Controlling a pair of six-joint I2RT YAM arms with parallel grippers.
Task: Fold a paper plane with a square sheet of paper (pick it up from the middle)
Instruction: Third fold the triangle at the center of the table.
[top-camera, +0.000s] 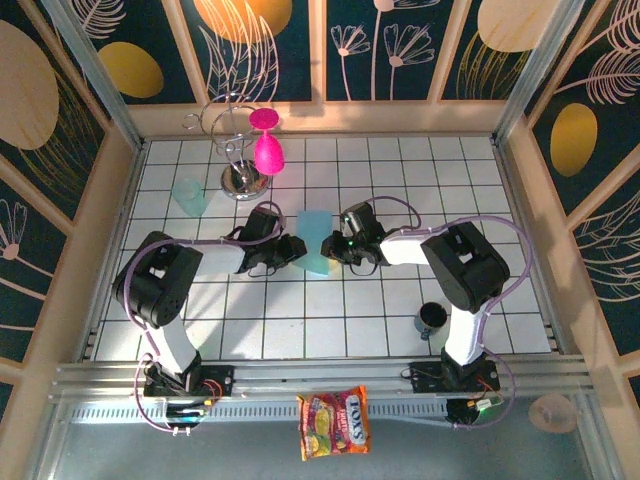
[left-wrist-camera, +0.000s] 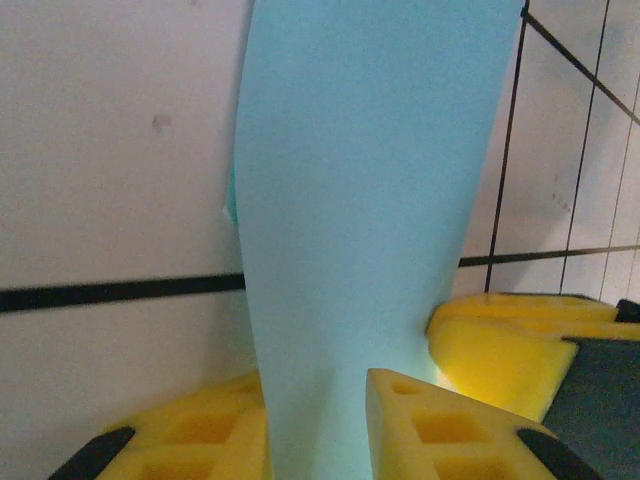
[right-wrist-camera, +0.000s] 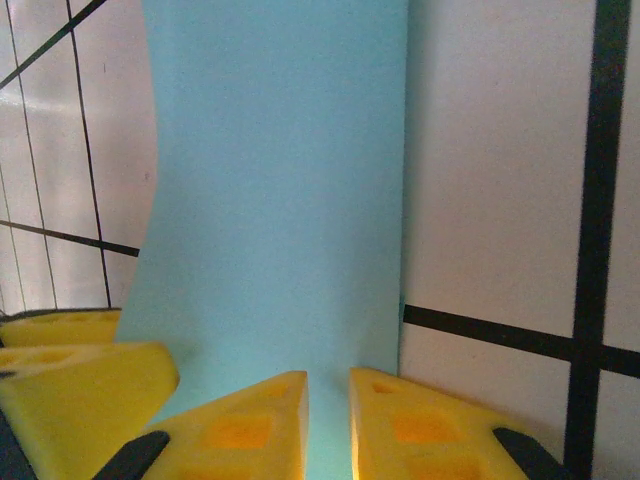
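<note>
Your right gripper (right-wrist-camera: 328, 385) is part open at the paper (right-wrist-camera: 280, 200), lower centre. Left gripper (left-wrist-camera: 316, 385) straddles it, jaws narrow; you can't tell whether it grips.

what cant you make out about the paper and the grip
- Top view: left gripper and right gripper fingertips, too small and dark to separate.
- Left wrist view: where the square sheet of paper meets the fingers, cut off by the bottom edge.
- Creases: too small from above, too close in the wrist views.
</note>
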